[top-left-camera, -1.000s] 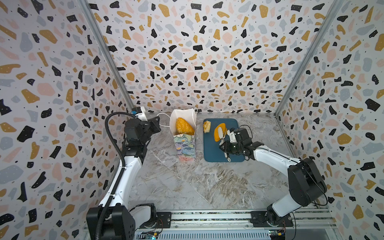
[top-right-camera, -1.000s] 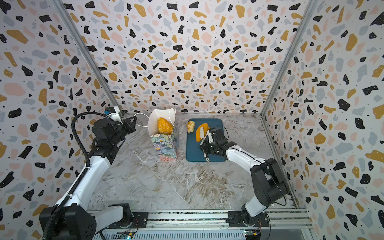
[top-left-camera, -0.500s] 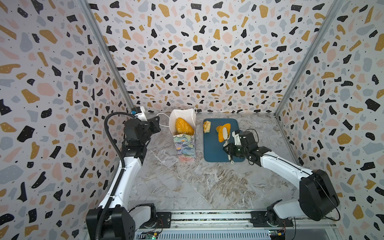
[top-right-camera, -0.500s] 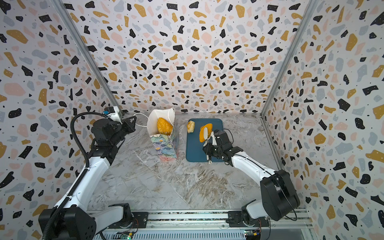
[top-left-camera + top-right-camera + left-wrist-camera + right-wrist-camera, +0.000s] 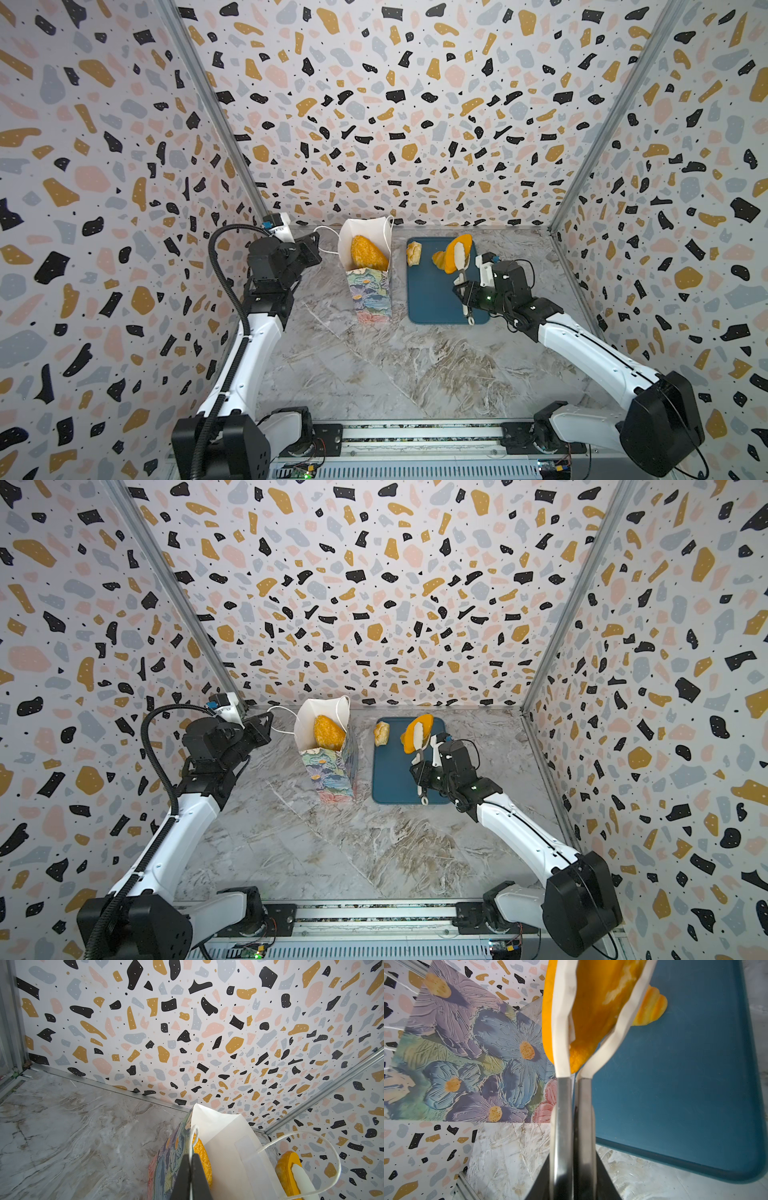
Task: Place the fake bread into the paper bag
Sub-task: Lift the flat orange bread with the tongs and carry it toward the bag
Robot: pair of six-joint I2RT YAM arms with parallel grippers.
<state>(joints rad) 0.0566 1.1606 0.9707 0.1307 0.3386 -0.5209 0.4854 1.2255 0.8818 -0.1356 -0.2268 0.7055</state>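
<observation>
We see bare marble tabletop (image 5: 374,374) between the two arms, room for either to swing through. The paper bag (image 5: 369,291) stands upright between the left gripper (image 5: 316,246) and the blue tray (image 5: 432,299), barring a low straight crossing. The seeded loaf (image 5: 368,252) fills much of its mouth; white lining shows free to the loaf's left. A cord handle (image 5: 195,1133) runs from the rim into that clamped gripper. The tongs (image 5: 468,311) and their orange bread (image 5: 451,253) occupy the tray's far end, and the back wall (image 5: 374,166) stands just behind.

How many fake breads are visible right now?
4: seeded loaf in the paper bag; orange oval clamped in the tongs; ridged roll on the blue tray; tan roll at the tray's edge nearest the bag. Others may be hidden in the bag.
</observation>
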